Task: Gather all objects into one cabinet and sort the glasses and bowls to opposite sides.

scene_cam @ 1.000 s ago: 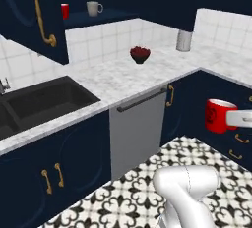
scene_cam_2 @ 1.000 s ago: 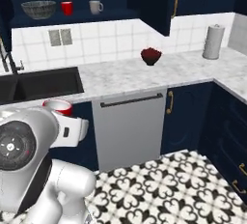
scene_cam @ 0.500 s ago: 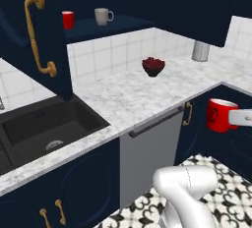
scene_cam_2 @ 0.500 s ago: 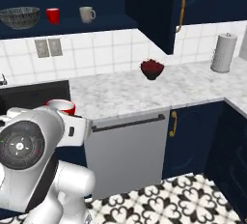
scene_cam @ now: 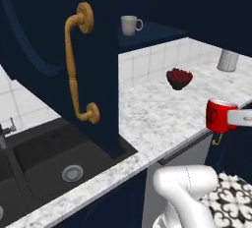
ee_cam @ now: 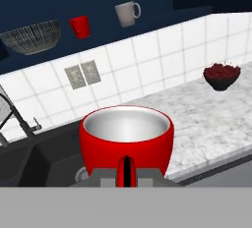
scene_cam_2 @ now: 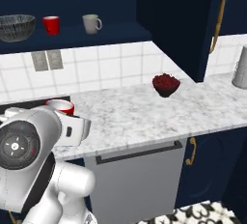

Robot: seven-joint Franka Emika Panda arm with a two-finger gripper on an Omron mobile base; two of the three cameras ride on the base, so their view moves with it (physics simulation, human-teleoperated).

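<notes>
My gripper (ee_cam: pixel 126 172) is shut on the handle of a glossy red cup (ee_cam: pixel 126 138), held upright in front of the counter's edge; the same cup (scene_cam: pixel 219 115) shows at the right, and its rim (scene_cam_2: pixel 60 106) peeks over my arm. The navy wall cabinet stands open, its door (scene_cam: pixel 54 45) with a curved brass handle (scene_cam: pixel 78 70) swung out. On its shelf, left to right, sit the black-and-white lined bowl (ee_cam: pixel 32 36), a second red cup (ee_cam: pixel 79 25) and a beige-grey mug (ee_cam: pixel 126 14). They show again in the right base view: bowl (scene_cam_2: pixel 17 26), cup (scene_cam_2: pixel 51 24), mug (scene_cam_2: pixel 90 23).
A dark bowl of red fruit (scene_cam_2: pixel 165 84) stands on the marble counter (scene_cam_2: pixel 130 117). A grey canister (scene_cam_2: pixel 240 67) is at the far right. The black sink (scene_cam: pixel 54 158) and a faucet (ee_cam: pixel 15 114) lie to the left. A dishwasher front (scene_cam_2: pixel 140 179) sits below the counter.
The whole picture has shifted and grown: the base has driven closer to the counter and cabinet. The red cup stays in the shut gripper.
</notes>
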